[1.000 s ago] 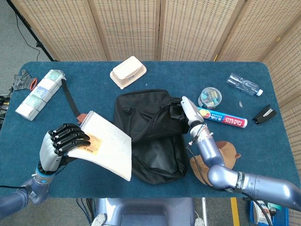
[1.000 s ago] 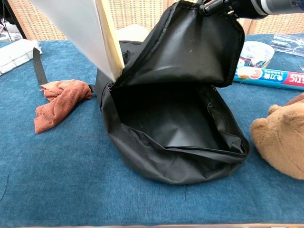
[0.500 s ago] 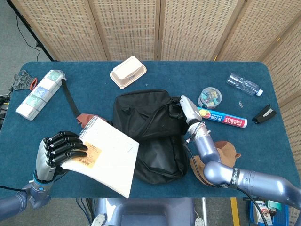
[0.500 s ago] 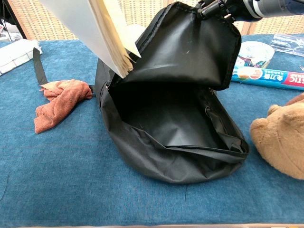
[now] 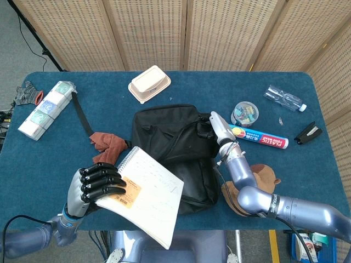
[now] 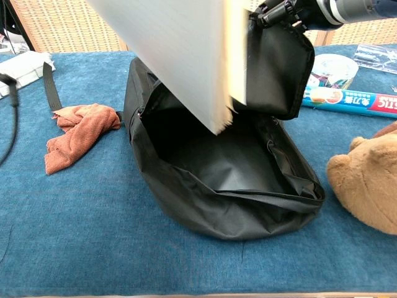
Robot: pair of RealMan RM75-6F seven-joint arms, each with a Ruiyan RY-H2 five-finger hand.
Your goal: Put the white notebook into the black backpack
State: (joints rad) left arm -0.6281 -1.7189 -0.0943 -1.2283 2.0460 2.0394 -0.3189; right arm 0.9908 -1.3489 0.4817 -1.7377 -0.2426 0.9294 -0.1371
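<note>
Here the left robot hand (image 5: 97,184) grips the white notebook (image 5: 145,194) by its spiral-bound corner, dark fingers (image 5: 104,181) wrapped over the cover beside an orange label, thumb hidden beneath. The notebook is held off the desk (image 5: 307,98), tilted, its far edge overlapping the near left side of the black backpack (image 5: 173,137) in the head view; in the chest view its lower corner hangs in front of the open mouth of the backpack, above the dark interior and not yet inside. The right robot hand (image 5: 218,129) holds the upper flap of the backpack, pinching the fabric near the zip and keeping it raised so the opening gapes toward the chest camera; its fingers are mostly hidden in the black cloth, so how tightly they close cannot be made out. A rust-coloured cloth (image 5: 108,143) lies crumpled on the blue desk just left of the backpack, next to a black strap (image 5: 81,114). Near the back edge sits a beige lidded box (image 5: 149,83), and at the far left a pack of tissue packets (image 5: 46,109). To the right of the backpack lie a long tube (image 5: 260,138), a small round tub (image 5: 244,113), a clear plastic bottle (image 5: 284,98) and a black clip (image 5: 307,132). A brown plush toy (image 5: 263,178) rests beside the right forearm.
</note>
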